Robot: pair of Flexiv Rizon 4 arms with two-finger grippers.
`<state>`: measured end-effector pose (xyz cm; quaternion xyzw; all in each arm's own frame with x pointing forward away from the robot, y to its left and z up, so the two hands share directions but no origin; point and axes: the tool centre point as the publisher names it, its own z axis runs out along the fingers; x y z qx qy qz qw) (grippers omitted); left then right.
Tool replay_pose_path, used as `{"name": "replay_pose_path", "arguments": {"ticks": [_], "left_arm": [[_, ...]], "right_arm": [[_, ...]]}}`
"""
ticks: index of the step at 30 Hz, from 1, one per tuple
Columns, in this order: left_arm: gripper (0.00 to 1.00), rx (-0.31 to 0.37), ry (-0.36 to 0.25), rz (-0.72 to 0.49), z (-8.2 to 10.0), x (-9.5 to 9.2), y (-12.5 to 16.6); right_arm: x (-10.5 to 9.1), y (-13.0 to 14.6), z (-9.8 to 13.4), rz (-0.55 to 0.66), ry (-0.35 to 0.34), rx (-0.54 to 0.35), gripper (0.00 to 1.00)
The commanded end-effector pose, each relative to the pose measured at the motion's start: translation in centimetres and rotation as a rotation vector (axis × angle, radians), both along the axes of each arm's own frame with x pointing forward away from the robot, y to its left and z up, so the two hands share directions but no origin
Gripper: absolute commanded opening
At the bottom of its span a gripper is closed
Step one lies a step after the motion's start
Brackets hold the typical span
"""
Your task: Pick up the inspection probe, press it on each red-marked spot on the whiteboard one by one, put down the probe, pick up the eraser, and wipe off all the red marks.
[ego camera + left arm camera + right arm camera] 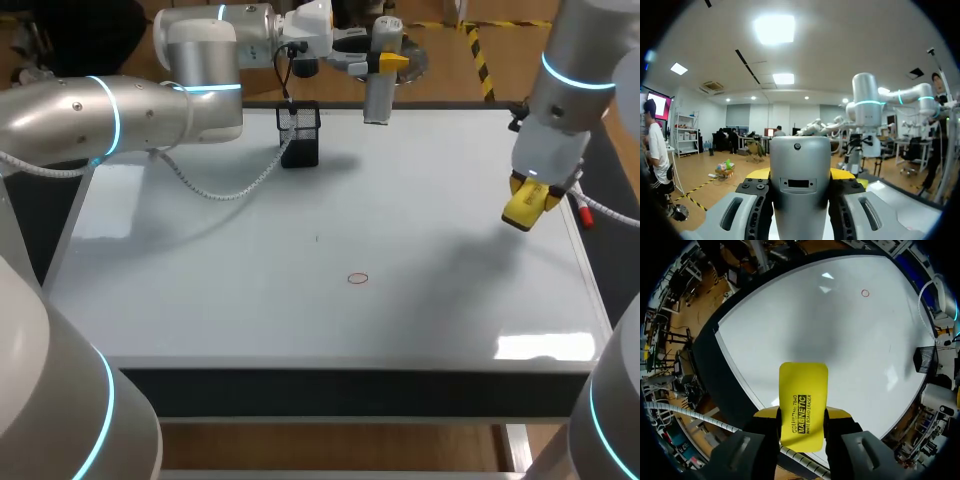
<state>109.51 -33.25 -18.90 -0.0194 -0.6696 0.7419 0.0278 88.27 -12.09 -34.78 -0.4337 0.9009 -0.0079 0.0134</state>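
The probe (pixel 376 98) is seen at the far edge of the whiteboard (pixel 200 300), just right of the black holder (pixel 300 135). It hangs upright in the left gripper (pixel 385 62). In the left wrist view the silver body is clamped between the two fingers from both sides, with the jaws set fairly wide around it. Its lower end is held clear of the board.

Over on the right, the yellow eraser (pixel 522 208) is already carried. It is pinched narrowly in the right gripper (pixel 530 195) and held above the board near the right edge, well apart from anything to wipe. The right wrist view confirms that grip, with the eraser's free end sticking out ahead of the fingers.

One red ring (pixel 358 279) is left on the board, near the middle and a little towards the near side. It lies well clear of both tools, and no other red mark can be made out.

As for progress, the eraser has been picked up, so that step can be counted as done. The probe has not yet been put down. Whether the ring has been pressed cannot be judged from here. The wiping is clearly unfinished while that ring remains, and it appears to be the last piece of work. For that, the eraser would have to be brought left and nearer, then set flat on the ring.
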Motion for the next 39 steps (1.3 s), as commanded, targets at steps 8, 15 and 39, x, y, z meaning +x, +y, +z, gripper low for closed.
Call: {"name": "replay_pose_path", "arguments": {"ticks": [8,15,39], "left_arm": [[0.00,0.001,0.001,-0.002,0.1,0.1,0.0],[0.00,-0.011,-0.025,0.002,0.4,-1.3,0.3],[0.00,-0.043,-0.067,-0.086,2.2,-17.9,3.8]], "right_arm": [[0.0,-0.1,0.1,0.002,0.000,-0.002,0.00],[0.0,-0.1,0.1,0.002,0.000,-0.002,0.00],[0.0,-0.1,0.1,0.002,0.000,-0.002,0.00]]}}
